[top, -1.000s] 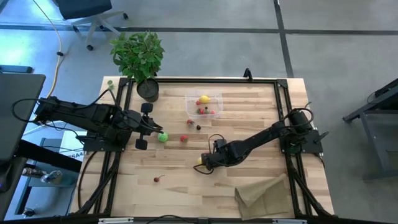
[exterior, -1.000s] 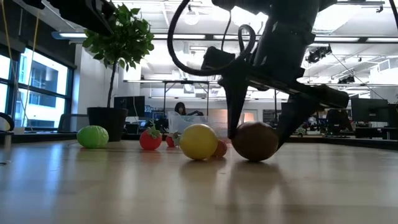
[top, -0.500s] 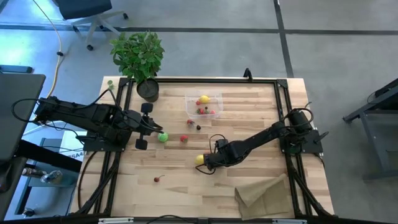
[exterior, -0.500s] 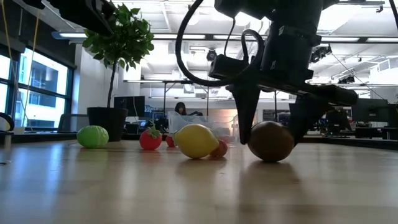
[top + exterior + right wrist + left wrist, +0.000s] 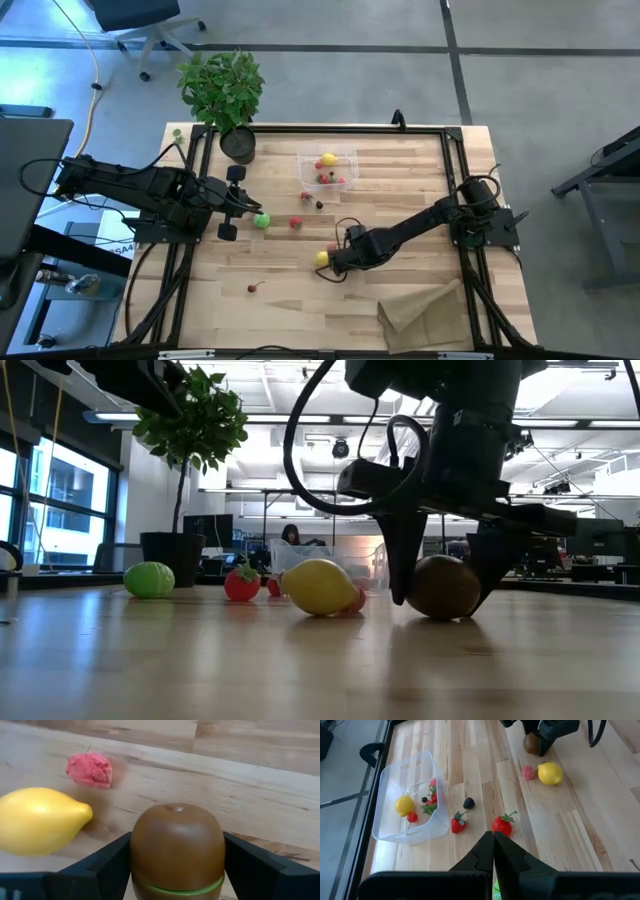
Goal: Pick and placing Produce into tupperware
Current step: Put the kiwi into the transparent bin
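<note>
The brown kiwi (image 5: 177, 850) stands on the table with my right gripper (image 5: 440, 603) open and pointing down over it, one finger on each side. A yellow lemon (image 5: 320, 587) and a pink berry (image 5: 90, 769) lie on the table just left of it. The clear tupperware (image 5: 327, 168) at the far middle holds another lemon (image 5: 404, 805) and small red berries. My left gripper (image 5: 493, 845) hangs shut above the green lime (image 5: 261, 221) at the table's left and touches nothing. My right gripper straddles the kiwi from above, fingers steeply down. The inner faces of both fingers (image 5: 112, 862) stand right against the kiwi's two sides (image 5: 137, 855), with no gap showing. The kiwi sits upright on the table, not lifted.
Two strawberries (image 5: 502, 825) and a blackberry (image 5: 468, 803) lie between the lime and the tupperware. A cherry (image 5: 253, 288) lies near the front left. A brown paper bag (image 5: 430, 318) covers the near right corner. A potted plant (image 5: 222, 90) stands at the far left.
My right gripper, still open, has shifted a little toward the table's right edge and rolled slightly. The kiwi between its fingers has slid along the table with it, away from the lemon. The lemon has turned a little in place.
</note>
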Available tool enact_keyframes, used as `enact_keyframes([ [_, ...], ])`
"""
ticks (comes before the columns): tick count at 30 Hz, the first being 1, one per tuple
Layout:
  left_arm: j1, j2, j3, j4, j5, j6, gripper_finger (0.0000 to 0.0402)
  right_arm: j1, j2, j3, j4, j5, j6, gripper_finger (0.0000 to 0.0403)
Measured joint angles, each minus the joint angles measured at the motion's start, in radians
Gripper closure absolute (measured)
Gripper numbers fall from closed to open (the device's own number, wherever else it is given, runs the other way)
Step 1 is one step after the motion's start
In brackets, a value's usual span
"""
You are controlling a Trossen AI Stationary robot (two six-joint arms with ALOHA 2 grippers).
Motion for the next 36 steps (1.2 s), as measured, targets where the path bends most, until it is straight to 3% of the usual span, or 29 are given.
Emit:
enact_keyframes([
  [23, 0.000, 0.000, 0.000, 0.000, 0.000, 0.000, 0.0399, -0.009, 0.002, 0.000, -0.080, -0.012, -0.108, 0.0129],
  [32, 0.000, 0.000, 0.000, 0.000, 0.000, 0.000, 0.0399, -0.013, 0.002, -0.001, -0.083, -0.012, -0.134, 0.0174],
  [36, 0.000, 0.000, 0.000, 0.000, 0.000, 0.000, 0.0399, -0.013, 0.002, -0.001, -0.085, -0.011, -0.134, 0.0175],
])
